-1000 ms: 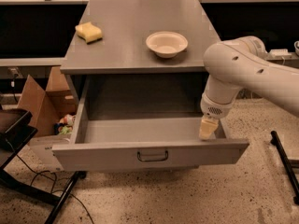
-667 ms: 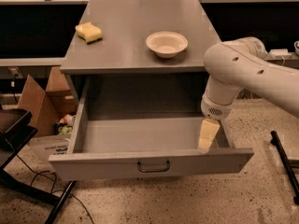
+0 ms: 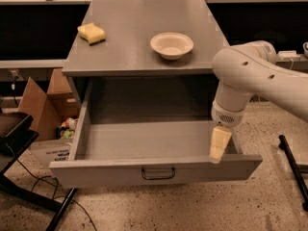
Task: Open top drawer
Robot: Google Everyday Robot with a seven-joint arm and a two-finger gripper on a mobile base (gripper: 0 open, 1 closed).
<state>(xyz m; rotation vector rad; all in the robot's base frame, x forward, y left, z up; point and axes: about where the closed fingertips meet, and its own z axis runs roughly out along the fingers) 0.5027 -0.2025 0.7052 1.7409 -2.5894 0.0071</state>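
Observation:
The top drawer (image 3: pixel 144 143) of the grey metal cabinet stands pulled far out, its deep grey tray bare inside. Its front panel (image 3: pixel 96 171) carries a small black bail handle (image 3: pixel 158 173) at mid-front. My gripper (image 3: pixel 219 146) hangs from the white arm (image 3: pixel 255 78) at the drawer's right front corner, its cream fingertips over the top edge of the front panel. The lower drawers are hidden under the open one.
A white bowl (image 3: pixel 172 44) and a yellow sponge (image 3: pixel 91 32) sit on the cabinet top (image 3: pixel 139 20). A cardboard box (image 3: pixel 41 107) with clutter stands at the left. A black chair base (image 3: pixel 29 191) is at lower left, a black stand leg (image 3: pixel 293 170) at right.
The drawer has slid further out toward the camera, its front panel now lower in view. The gripper moved forward with it at the right front corner.

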